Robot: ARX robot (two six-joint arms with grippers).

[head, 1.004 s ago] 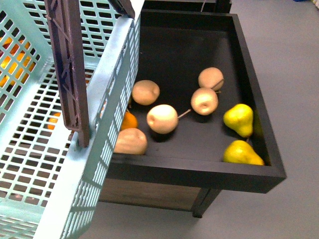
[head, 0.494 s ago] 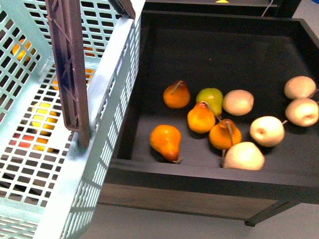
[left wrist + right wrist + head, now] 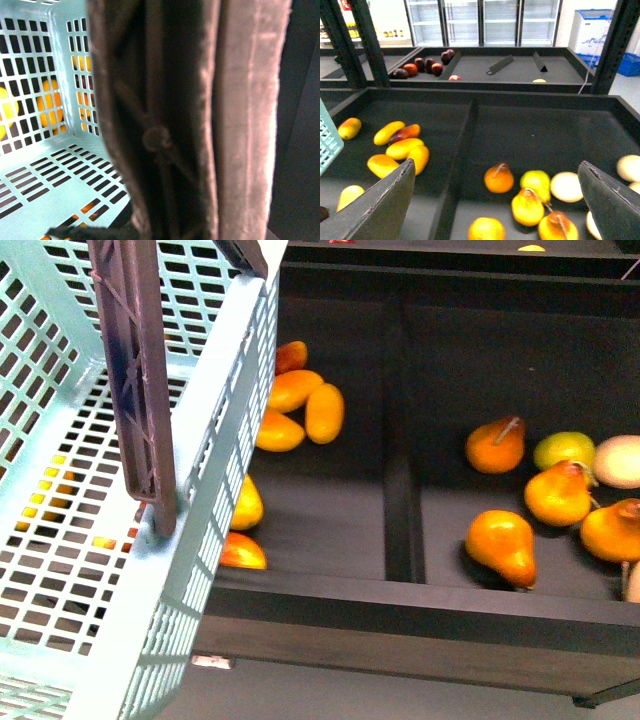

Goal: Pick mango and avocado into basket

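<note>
Ok so quick status: this looks like the search/approach step imo, nothing picked yet. The basket [image 3: 215,410] is on the robot's left, right up against the left compartment of the black tray [image 3: 400,610]. Its floor looks bare. The yellow/orange bits showing thru the slots seem to be stuff behind or under it, not in it.

The left wrist cam is basically all basket handle [image 3: 165,125], super close. I'd guess the left arm is carrying it, but I can't tell if the left jaws are clamped on it, they don't show clearly.

The right jaws are wide apart w/ nothing between them, up above the tray and looking down over both compartments.

The mango [image 3: 324,412] is in a bunch of them in the left compartment, touching its neighbour, near the basket wall. The orange pears [image 3: 500,545] in the right compartment are decoys, so skip those.

No avocado in any cam afaict. There's some dark fruit on the far shelf [image 3: 402,73], too small to call.

Next move, as I read it: keep moving left along the trays, no picking here yet.
</note>
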